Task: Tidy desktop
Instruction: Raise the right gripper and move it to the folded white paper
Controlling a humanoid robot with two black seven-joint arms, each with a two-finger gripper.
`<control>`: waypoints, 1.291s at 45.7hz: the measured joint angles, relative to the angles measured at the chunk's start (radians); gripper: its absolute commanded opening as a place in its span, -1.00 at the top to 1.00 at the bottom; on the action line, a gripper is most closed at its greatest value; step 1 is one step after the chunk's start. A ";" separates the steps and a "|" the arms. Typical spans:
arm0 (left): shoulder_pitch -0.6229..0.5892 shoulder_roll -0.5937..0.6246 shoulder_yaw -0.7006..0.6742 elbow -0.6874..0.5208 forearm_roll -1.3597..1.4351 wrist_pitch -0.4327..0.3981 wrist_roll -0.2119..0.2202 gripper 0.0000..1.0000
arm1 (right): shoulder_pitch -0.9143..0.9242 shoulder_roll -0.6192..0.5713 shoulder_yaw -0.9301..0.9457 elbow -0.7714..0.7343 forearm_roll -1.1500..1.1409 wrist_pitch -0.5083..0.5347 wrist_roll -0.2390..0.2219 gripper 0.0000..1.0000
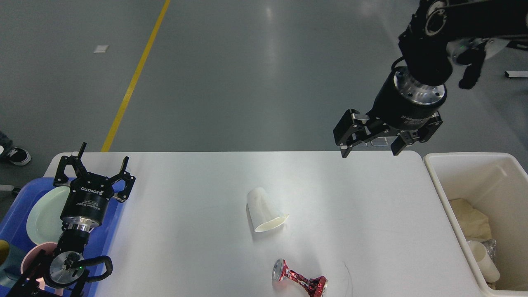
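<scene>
On the white table (198,198), my left gripper (99,165) is hovering with jaws apart over the blue tray (16,206), the light, easily dented paper cup (264,210) is lying mid-table wanting a gentle side pinch, and my right gripper (369,146) is hanging open-jawed above the far edge.

White desktop (198,185) with a paper cup (265,210) lying on its side at centre; a crushed red can (299,283) lies nearer the camera. Left gripper (101,161), fingers spread, above the desktop's left end; right gripper (370,148), fingers spread, above its far edge.
</scene>
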 measured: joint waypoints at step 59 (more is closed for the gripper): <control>0.000 0.000 0.000 0.000 0.000 0.000 0.000 -0.93 | -1.128 0.430 0.431 -0.621 -0.718 -0.786 0.016 -0.95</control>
